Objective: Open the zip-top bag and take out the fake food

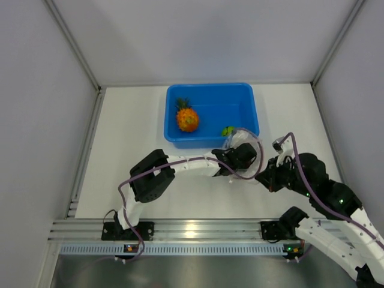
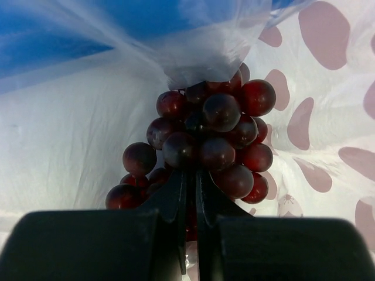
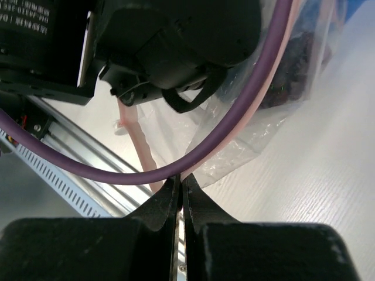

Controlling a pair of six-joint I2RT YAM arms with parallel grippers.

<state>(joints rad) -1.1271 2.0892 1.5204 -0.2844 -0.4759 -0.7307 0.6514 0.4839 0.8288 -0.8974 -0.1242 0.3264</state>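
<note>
The grape bunch (image 2: 211,140), dark red-purple, lies inside the clear zip-top bag (image 2: 316,117), and my left gripper (image 2: 191,175) reaches into the bag and is shut on the bunch's near end. My right gripper (image 3: 180,180) is shut on the bag's pink zip strip (image 3: 137,137), holding that edge just right of the left arm. The grapes (image 3: 293,76) show dark through the plastic (image 3: 246,140). In the top view both grippers, left (image 1: 240,154) and right (image 1: 270,178), meet in front of the blue tub. The orange pineapple (image 1: 188,119) and the green round fruit (image 1: 228,130) lie in the tub.
The blue tub (image 1: 210,87) stands at the back centre of the white table, close behind the bag. A purple cable (image 3: 222,132) from the left arm loops right over my right fingertips. The aluminium rail (image 1: 198,231) runs along the near edge. Grey walls close in both sides.
</note>
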